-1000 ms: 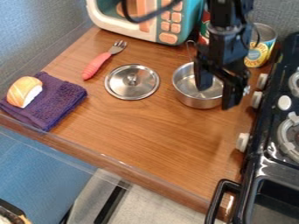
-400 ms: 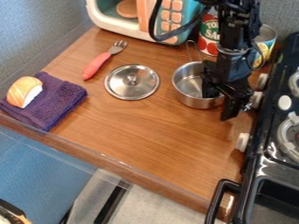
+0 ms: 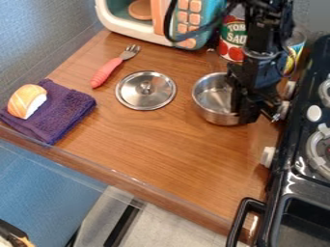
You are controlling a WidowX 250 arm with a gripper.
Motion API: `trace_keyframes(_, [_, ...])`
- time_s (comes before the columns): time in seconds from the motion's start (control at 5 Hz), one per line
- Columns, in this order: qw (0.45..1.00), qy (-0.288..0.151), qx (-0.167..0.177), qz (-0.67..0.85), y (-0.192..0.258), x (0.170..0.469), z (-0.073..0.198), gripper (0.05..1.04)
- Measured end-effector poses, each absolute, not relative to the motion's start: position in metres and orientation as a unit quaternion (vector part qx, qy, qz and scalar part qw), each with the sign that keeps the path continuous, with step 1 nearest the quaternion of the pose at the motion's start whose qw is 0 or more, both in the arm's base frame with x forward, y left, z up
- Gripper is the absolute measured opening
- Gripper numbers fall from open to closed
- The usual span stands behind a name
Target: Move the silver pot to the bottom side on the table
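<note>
Silver pot [image 3: 209, 115] standing right of centre on the bench [image 3: 161, 147], beside the stove. We note, from left to right, the likely sources of failure. The purple cloth [image 3: 67, 103], bearing the toy sushi, lies well apart and should matter only if the path strays far. The metal lid [image 3: 145, 91] sits flat near the pot; a leftward drift could make the pot's wall shove it. The pot itself appears to be pinched at its right wall by the tool [image 3: 251, 115]; held on one side only, it could tilt, pivot or slip free when drawn towards the bench's lower end, and we would expect an overshoot there to carry it past the edge. Rightmost, the stove knob [image 3: 268, 157] could snag the tool if the path runs too close.
</note>
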State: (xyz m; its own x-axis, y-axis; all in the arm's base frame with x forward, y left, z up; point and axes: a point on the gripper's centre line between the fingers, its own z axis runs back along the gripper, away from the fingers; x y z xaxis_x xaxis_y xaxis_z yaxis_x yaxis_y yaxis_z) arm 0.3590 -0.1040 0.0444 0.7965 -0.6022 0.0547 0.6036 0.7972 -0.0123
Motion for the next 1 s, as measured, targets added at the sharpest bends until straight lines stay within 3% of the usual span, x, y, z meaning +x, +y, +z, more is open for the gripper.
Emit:
trace_keyframes(0.2, [0.943, -0.025, -0.019, -0.332, -0.11, 0.353, 0.052, 0.084])
trace_keyframes(0.6, [0.95, -0.059, -0.025, -0.307, -0.108, 0.338, 0.087, 0.073])
trace_keyframes(1.0, [0.98, -0.056, 0.004, -0.193, -0.083, 0.3, 0.084, 0.072])
